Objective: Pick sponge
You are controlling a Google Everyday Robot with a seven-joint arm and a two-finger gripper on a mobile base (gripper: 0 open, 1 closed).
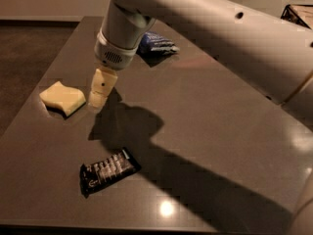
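The sponge (62, 98) is a pale yellow foam block with wavy edges, lying flat on the grey table (210, 121) at the left. My gripper (98, 101) hangs from the white arm, pointing down, just right of the sponge and close above the table. Its cream-coloured tip is apart from the sponge by a small gap. It holds nothing that I can see.
A black candy-bar wrapper (108, 171) lies near the table's front edge. A blue snack bag (155, 43) lies at the back, partly behind the arm. A dark basket (298, 14) sits at the far right corner. The table's left edge runs just beyond the sponge.
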